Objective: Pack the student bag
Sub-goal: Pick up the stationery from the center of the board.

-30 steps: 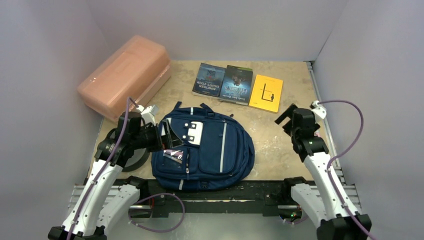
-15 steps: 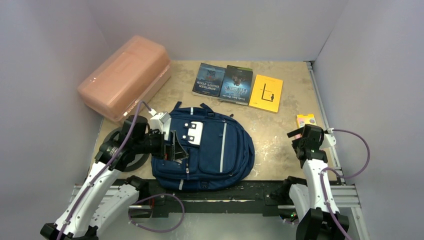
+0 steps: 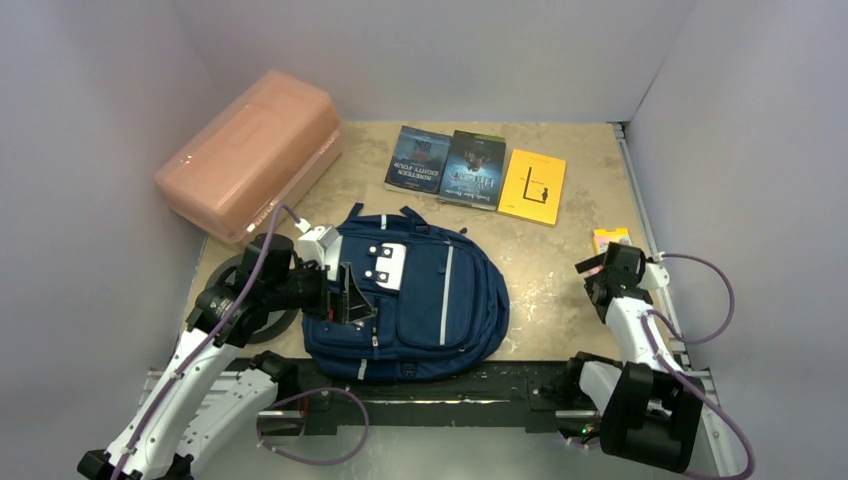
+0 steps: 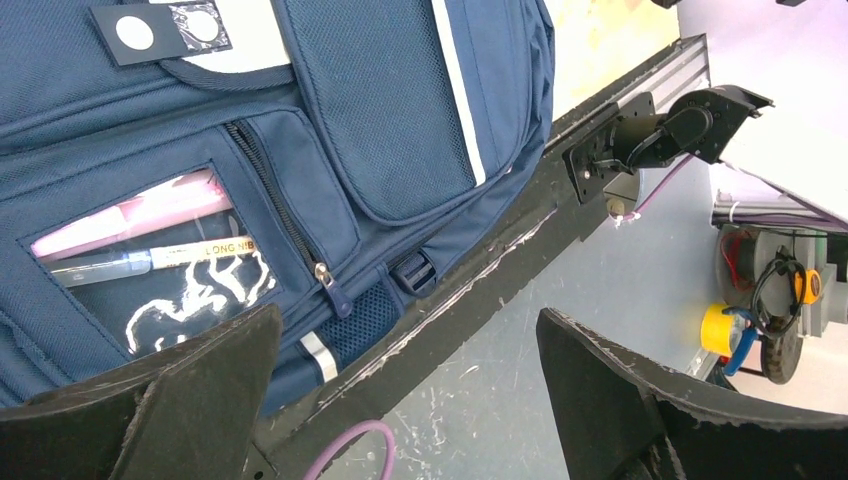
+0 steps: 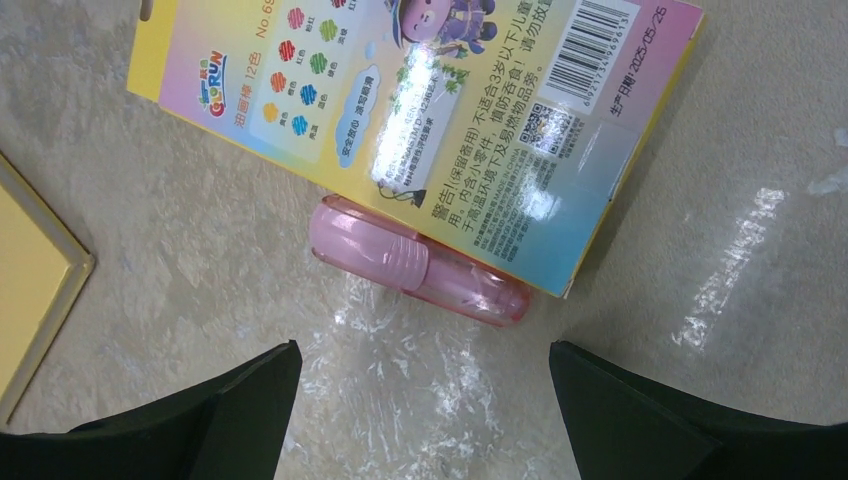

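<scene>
- The right gripper (image 5: pixel 430 410) has come down low at the table's 3 o'clock edge. Its jaws stand wide apart with nothing between them.
- It now hangs over a pink tube (image 5: pixel 420 272) that lies touching a crayon box (image 5: pixel 420 110). This looks like the line-up for picking one of them as the next item to pack.
- The left gripper (image 4: pixel 410 400) has edged in over the bag's 9 o'clock flank and then settled there. Its jaws are spread fully and grip nothing.
- The student bag (image 3: pixel 410 295) lies flat, front up, at the middle of the table toward 6 o'clock, in the same spot as a second ago. Its clear pocket (image 4: pixel 150 260) already shows pens inside. I cannot tell whether the main compartment is unzipped.
- Three books (image 3: pixel 475 170) sit in a row at 12 o'clock and have not moved, so most of the packing seems still ahead.
- A salmon-pink box (image 3: pixel 250 150) rests at 10 o'clock against the wall.
- The table (image 3: pixel 560 290) is a mottled beige, stone-look top, glossy enough to throw glare in the right wrist view. A black rail runs along its near edge.
- Plain grey walls close in three sides.
</scene>
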Controlling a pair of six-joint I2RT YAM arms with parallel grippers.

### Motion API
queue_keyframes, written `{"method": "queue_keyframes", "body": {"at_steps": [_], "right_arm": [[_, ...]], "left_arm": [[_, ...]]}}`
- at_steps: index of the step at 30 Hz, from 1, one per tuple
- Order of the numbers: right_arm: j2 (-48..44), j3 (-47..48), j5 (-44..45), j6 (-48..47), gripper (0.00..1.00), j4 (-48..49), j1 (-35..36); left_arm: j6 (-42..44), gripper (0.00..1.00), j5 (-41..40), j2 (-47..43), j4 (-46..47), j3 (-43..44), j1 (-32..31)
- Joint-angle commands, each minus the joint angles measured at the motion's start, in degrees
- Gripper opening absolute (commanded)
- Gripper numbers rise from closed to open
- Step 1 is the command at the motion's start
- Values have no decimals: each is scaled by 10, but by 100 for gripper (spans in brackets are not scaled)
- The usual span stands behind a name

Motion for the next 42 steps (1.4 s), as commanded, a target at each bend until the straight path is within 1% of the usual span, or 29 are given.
{"method": "queue_keyframes", "body": {"at_steps": [1,3,4,7,10,13,16,20,21,24,27,30,32,36,42], "right_arm": [[42,10,-16,-36,99,83,-5],[75,15,-29,-70,98,120,-5],[92,18,-50,-86,95,138,-3],[137,33,-90,-113,92,167,9],[159,57,-104,-128,91,168,44],[166,84,-110,-132,90,162,112],[176,123,-106,-146,88,126,143],[164,163,-56,-175,89,64,141],[161,168,-38,-189,91,59,135],[170,184,-30,-222,91,61,92],[207,210,4,-248,91,54,80],[234,225,28,-261,85,45,72],[243,220,19,-266,82,54,60],[269,218,3,-270,65,63,58],[303,220,5,-285,63,73,57]], "left_arm": [[7,100,-12,1,8,17,-3],[7,100,-14,2,8,17,-3],[6,100,-16,3,10,16,-3],[5,100,-24,5,9,16,-3],[2,100,-33,8,9,16,-3],[-1,100,-42,7,6,16,-3],[-3,100,-50,6,5,16,-3],[-5,100,-57,7,3,16,-3],[-5,100,-58,7,3,17,-3],[-5,100,-59,8,2,17,-3],[-4,100,-58,10,2,18,-3],[-4,100,-61,11,0,18,-3],[-5,100,-64,10,0,18,-3],[-5,100,-64,10,1,18,-3],[-4,100,-59,11,2,17,-3]]}}
